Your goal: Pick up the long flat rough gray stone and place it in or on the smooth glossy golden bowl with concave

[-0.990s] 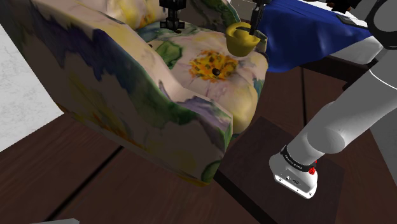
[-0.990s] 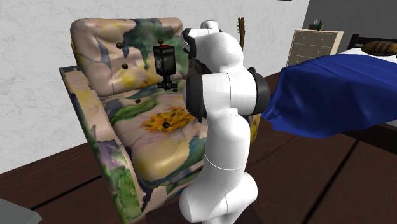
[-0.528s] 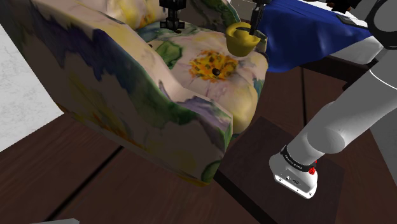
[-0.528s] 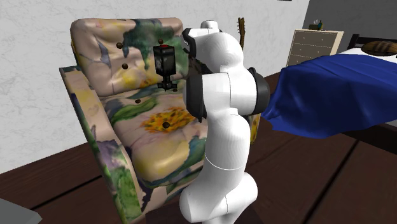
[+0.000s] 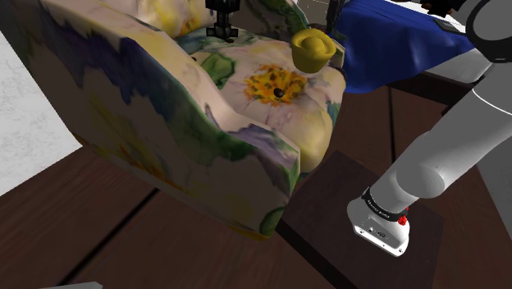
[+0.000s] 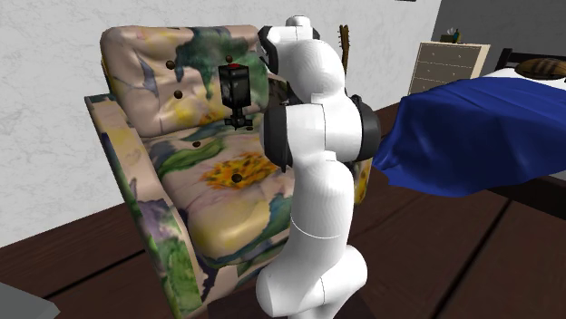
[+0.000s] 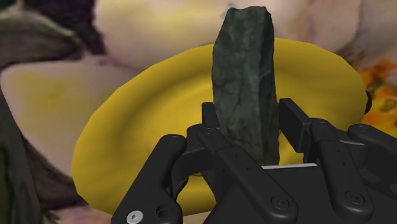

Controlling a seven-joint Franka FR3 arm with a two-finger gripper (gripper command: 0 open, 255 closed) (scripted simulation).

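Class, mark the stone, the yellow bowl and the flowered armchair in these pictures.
stone (image 7: 245, 76): wrist view, middle of its dark upright face.
yellow bowl (image 5: 313, 52): shoulder view, on its outer wall.
flowered armchair (image 6: 163, 82): second exterior view, on its backrest.

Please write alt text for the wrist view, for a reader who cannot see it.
The black gripper clasps a long dark grey stone between its fingers, with a glossy yellow bowl right beyond it. The bowl rests on a pale floral cushion.
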